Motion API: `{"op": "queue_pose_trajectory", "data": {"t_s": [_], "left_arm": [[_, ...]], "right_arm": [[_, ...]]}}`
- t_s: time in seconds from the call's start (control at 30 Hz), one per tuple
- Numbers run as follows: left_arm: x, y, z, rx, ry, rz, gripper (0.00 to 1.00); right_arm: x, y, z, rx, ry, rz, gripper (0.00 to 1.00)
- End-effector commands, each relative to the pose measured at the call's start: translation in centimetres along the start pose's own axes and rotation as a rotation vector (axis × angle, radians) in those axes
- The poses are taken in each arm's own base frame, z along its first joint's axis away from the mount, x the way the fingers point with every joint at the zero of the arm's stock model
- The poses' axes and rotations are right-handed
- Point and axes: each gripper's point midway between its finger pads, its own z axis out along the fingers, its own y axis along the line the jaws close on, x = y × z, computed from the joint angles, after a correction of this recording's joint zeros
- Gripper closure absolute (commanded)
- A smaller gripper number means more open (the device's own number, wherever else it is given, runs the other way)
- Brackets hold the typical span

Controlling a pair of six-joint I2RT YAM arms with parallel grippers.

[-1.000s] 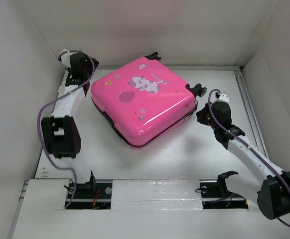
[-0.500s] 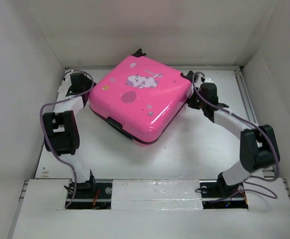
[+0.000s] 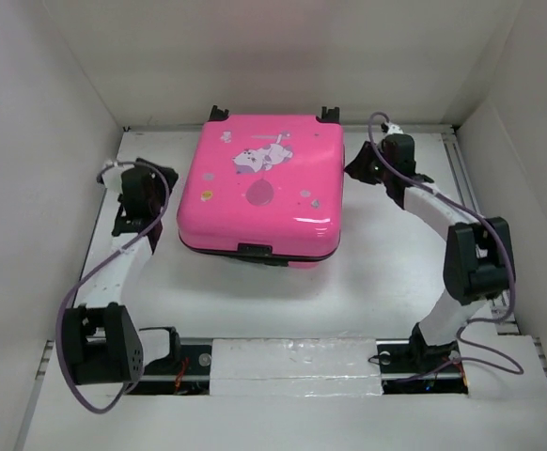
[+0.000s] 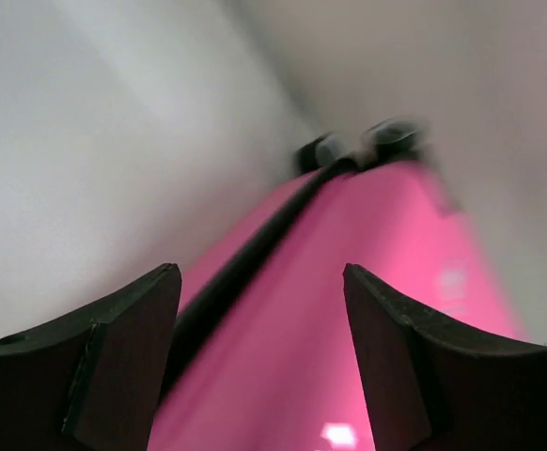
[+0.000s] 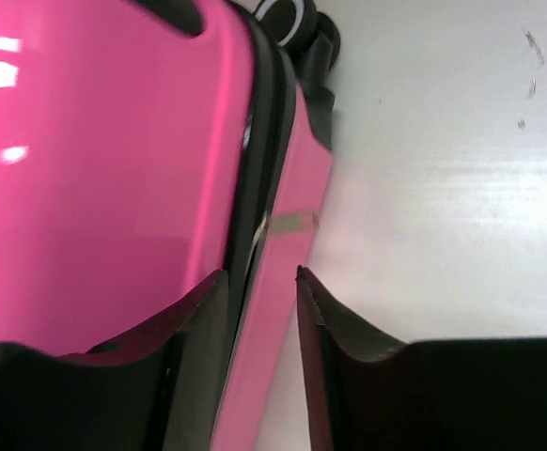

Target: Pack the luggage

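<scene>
The luggage is a glossy hot-pink hard-shell case with a cartoon print. It lies flat and closed mid-table, its black wheels toward the back wall. My left gripper is open beside its left side; the left wrist view shows the pink shell and black zipper line beyond the left gripper. My right gripper sits at the case's right rear side. In the right wrist view the right gripper stands narrowly open along the zipper seam, with the pink shell to the left.
White walls close in the table at the back and on both sides. A black handle sits on the case's near edge. Both arm bases stand at the near rail.
The case has turned from a diagonal to square with the table. My left arm has swung nearer along its left side. The right gripper has opened from shut.
</scene>
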Motion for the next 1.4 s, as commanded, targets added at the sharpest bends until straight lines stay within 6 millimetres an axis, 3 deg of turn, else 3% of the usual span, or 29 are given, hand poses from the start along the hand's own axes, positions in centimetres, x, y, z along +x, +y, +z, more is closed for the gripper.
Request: {"op": "queue_pose_trajectory", "data": {"t_s": [0.0,0.03,0.07,0.1,0.13,0.17,0.23,0.27,0.3,0.33,0.37,0.43,0.47,0.5,0.53,0.57,0.6,0.63,0.67,0.73,0.8,0.83,0.87,0.9,0.93,0.97,1.07,1.23,1.37], "left_arm": [[-9.5,-11.1,-5.6,0.254,-0.243,-0.002,0.34],[-11.7,-15.4,-8.6,0.344,-0.3,0.003,0.34],[-12.3,-17.9,-10.6,0.42,-0.316,0.027,0.34],[-12.0,-20.0,-12.1,0.496,-0.316,0.104,0.37],[-9.5,-23.0,-14.3,0.625,-0.235,0.141,0.41],[-8.4,-24.8,-16.1,0.702,-0.202,0.167,0.45],[-4.6,-27.2,-18.8,0.834,-0.142,0.255,0.51],[0.4,-28.3,-21.0,0.911,-0.045,0.3,0.53],[2.6,-28.9,-22.2,0.937,-0.022,0.335,0.53],[5.3,-28.9,-22.7,0.929,0.016,0.377,0.53],[9.6,-28.9,-24.4,0.919,0.049,0.432,0.53],[12.9,-28.3,-26.6,0.911,0.061,0.468,0.55],[15.1,-27.7,-28.8,0.943,0.1,0.473,0.58],[17.6,-26.0,-28.7,0.946,0.146,0.505,0.6],[18.2,-25.5,-29.5,0.977,0.194,0.451,0.62],[19.1,-24.5,-29.6,0.989,0.236,0.44,0.66],[20.4,-23.3,-31.1,1.034,0.303,0.438,0.68],[22.6,-20.3,-30.4,0.998,0.348,0.478,0.7],[23.8,-18.3,-30.4,0.959,0.39,0.485,0.7],[25.0,-13.7,-31.2,0.889,0.419,0.511,0.73],[25.7,-10.5,-32.3,0.852,0.473,0.481,0.73],[25.0,-9.3,-33.4,0.839,0.481,0.445,0.73],[25.3,-7.4,-33.0,0.793,0.499,0.447,0.73],[25.6,-4.7,-32.0,0.72,0.514,0.494,0.73],[25.7,-3.5,-31.5,0.654,0.548,0.408,0.73],[26.0,-0.9,-30.0,0.604,0.545,0.406,0.69],[26.2,3.6,-27.1,0.5,0.516,0.353,0.65],[25.5,4.0,-25.9,0.493,0.453,0.293,0.5],[25.0,4.1,-25.1,0.486,0.395,0.322,0.48]], "right_arm": [[-3.4,3.7,-5.3,-0.17,-0.101,-0.007,0.58],[-3.1,3.4,-6.1,-0.174,-0.1,-0.004,0.56],[-1.4,2.2,-6.5,-0.152,-0.074,0.009,0.55],[-1.9,2.6,-8.1,-0.177,-0.106,0.01,0.53],[-1.8,3.1,-8.7,-0.207,-0.13,0.008,0.53],[0.7,2.6,-9.1,-0.222,-0.092,0.013,0.53],[1.1,4.0,-10.9,-0.296,-0.131,-0.007,0.53],[2.3,4.7,-11.5,-0.339,-0.115,-0.018,0.53],[4.6,3.9,-11.7,-0.338,-0.085,-0.02,0.53],[4.9,4.6,-12.9,-0.374,-0.108,-0.058,0.53],[5.6,4.6,-13.5,-0.387,-0.112,-0.079,0.53],[8.4,3.8,-14.3,-0.382,-0.082,-0.081,0.52],[8.2,4.1,-15.4,-0.398,-0.121,-0.106,0.55],[8.3,3.9,-15.8,-0.395,-0.147,-0.112,0.6],[10.1,2.9,-15.9,-0.378,-0.136,-0.104,0.73],[10.1,3.1,-16.6,-0.394,-0.167,-0.105,0.79],[9.8,3.3,-16.9,-0.414,-0.217,-0.134,0.82],[11.2,3.0,-16.7,-0.418,-0.202,-0.145,0.84],[10.9,3.4,-16.8,-0.431,-0.219,-0.155,0.84],[11.6,3.4,-16.4,-0.446,-0.184,-0.199,0.84],[12.0,4.1,-15.8,-0.486,-0.168,-0.221,0.81],[11.7,4.7,-15.9,-0.522,-0.187,-0.248,0.79],[12.4,5.9,-16.3,-0.599,-0.169,-0.284,0.76],[12.3,5.9,-16.1,-0.602,-0.18,-0.302,0.7],[12.5,6.0,-15.5,-0.607,-0.176,-0.338,0.68],[12.3,6.0,-15.2,-0.604,-0.179,-0.361,0.68],[12.7,6.3,-14.0,-0.613,-0.171,-0.41,0.65],[12.6,7.8,-14.1,-0.698,-0.177,-0.451,0.62],[12.6,7.7,-13.1,-0.687,-0.191,-0.476,0.61]]}}
